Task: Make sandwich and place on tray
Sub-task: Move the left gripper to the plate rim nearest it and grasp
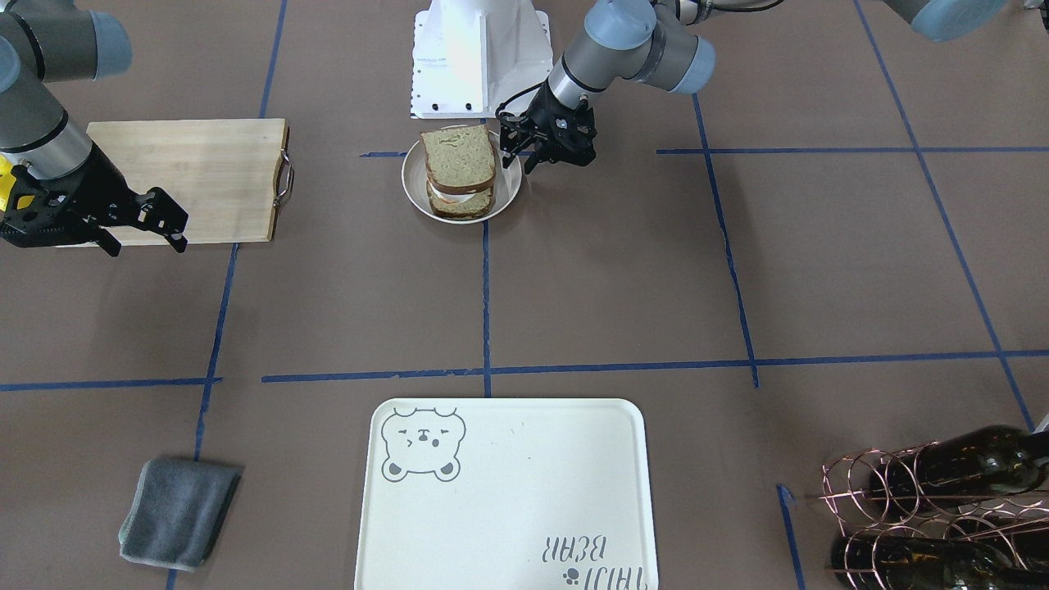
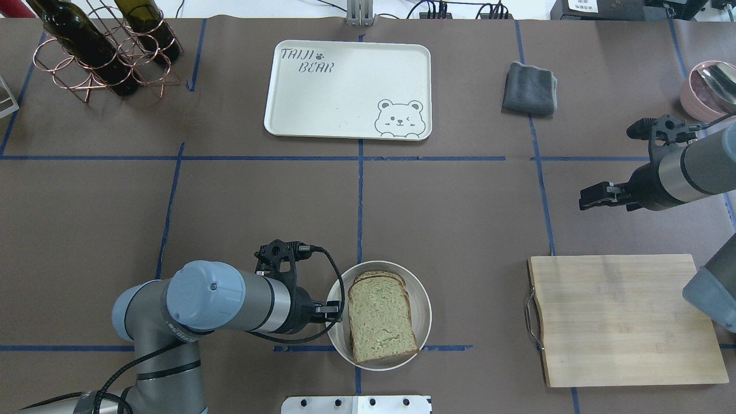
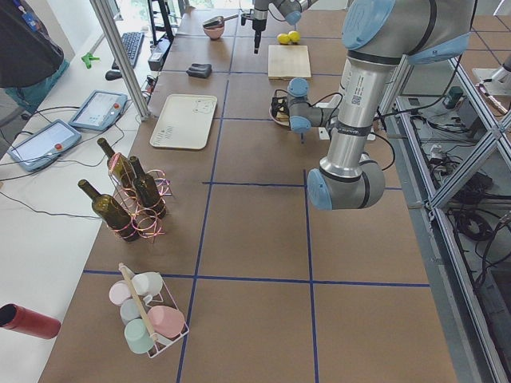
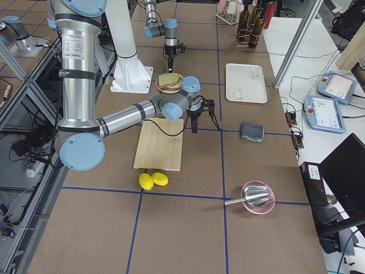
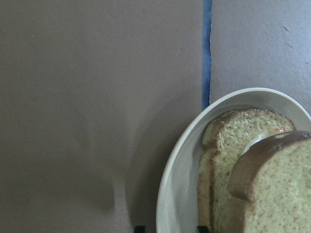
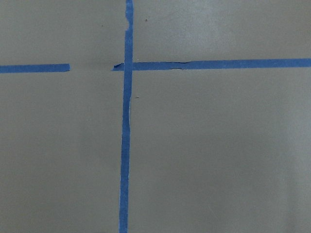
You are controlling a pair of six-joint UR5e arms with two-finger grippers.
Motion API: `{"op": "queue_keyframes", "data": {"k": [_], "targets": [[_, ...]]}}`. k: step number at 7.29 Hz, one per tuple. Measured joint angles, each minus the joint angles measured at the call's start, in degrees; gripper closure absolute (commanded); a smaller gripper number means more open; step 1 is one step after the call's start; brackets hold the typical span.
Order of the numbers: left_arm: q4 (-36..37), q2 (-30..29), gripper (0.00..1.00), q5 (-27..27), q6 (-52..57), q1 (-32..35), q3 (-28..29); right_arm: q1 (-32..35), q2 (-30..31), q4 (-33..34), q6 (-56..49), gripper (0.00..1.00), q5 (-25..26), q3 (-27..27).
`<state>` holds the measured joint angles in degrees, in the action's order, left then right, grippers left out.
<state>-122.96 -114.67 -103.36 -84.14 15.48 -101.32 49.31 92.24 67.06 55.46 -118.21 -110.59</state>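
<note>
The sandwich lies in a white plate near the robot's base: two greenish-tan slices with white egg showing between them. It also shows in the overhead view and the left wrist view. My left gripper is open, low at the plate's rim, and its two tips straddle that rim. My right gripper is open and empty, above the table beside the cutting board. The cream tray with the bear drawing lies bare at the far side.
A wooden cutting board lies on the robot's right. A grey cloth lies right of the tray. A copper wine rack with bottles stands far left. A pink bowl is far right. Two lemons lie beyond the board.
</note>
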Motion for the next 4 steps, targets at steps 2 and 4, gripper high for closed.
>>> {"op": "queue_keyframes", "data": {"k": [2, 4], "targets": [[0.00, -0.13, 0.58, 0.00, 0.03, -0.07, 0.46, 0.00, 0.07, 0.00, 0.00, 0.00, 0.00, -0.01], [0.00, -0.25, 0.62, 0.00, 0.03, -0.15, 0.92, 0.00, 0.18, 0.00, 0.00, 0.00, -0.02, 0.02]]}}
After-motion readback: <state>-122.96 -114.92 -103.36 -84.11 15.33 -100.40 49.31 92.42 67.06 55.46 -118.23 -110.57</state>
